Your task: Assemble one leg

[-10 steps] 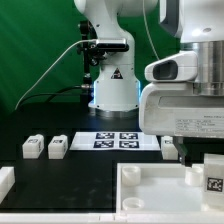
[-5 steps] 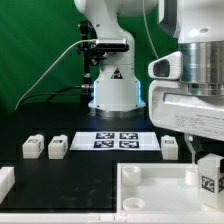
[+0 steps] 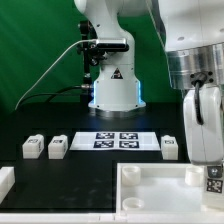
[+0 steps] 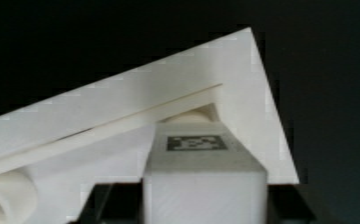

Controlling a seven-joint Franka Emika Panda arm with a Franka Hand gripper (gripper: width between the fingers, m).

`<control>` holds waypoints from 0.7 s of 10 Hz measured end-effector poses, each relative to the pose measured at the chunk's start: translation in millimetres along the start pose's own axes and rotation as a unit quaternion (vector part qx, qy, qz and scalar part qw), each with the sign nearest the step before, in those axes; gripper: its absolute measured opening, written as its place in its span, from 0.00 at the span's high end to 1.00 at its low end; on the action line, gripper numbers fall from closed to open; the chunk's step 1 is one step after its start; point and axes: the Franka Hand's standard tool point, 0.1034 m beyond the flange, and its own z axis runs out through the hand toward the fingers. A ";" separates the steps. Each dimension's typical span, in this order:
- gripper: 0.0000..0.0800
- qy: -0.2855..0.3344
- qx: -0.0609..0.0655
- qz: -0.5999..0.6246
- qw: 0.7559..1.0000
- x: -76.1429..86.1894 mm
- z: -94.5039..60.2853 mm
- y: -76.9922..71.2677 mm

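Note:
My gripper [image 3: 211,172] is shut on one leg [image 3: 212,182], a small white block with a black-and-white tag, held upright over the large white panel [image 3: 150,190] near its corner at the exterior view's right. In the wrist view the leg [image 4: 203,165] fills the gap between the dark fingers [image 4: 116,206], tag facing the camera, with the panel's corner [image 4: 141,110] just beyond it. Whether the leg touches the panel I cannot tell. Two more legs [image 3: 32,147] [image 3: 57,147] lie at the left, and another [image 3: 171,147] lies by the marker board.
The marker board [image 3: 118,140] lies on the black table in front of the robot base [image 3: 112,90]. A white part's edge [image 3: 5,180] shows at the lower left. The green curtain closes off the back.
The wrist has swung from a broad, tilted pose to upright above the panel's right corner, the leg staying in the same spot. The loose legs and the panel have not moved.

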 end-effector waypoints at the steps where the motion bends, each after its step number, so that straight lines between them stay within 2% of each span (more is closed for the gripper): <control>1: 0.30 0.005 0.000 -0.073 0.997 -2.8 2.4 3.6; 2: 0.30 0.006 0.003 -0.177 0.984 -4.4 5.5 6.4; 3: 0.21 0.006 0.001 -0.303 0.953 -0.5 6.5 5.2; 4: 0.19 0.007 0.001 -0.347 0.938 0.9 6.3 4.4; 6: 0.19 0.008 0.000 -0.456 0.890 2.0 6.2 3.9; 7: 0.19 0.021 -0.018 -0.613 0.790 6.1 4.6 2.2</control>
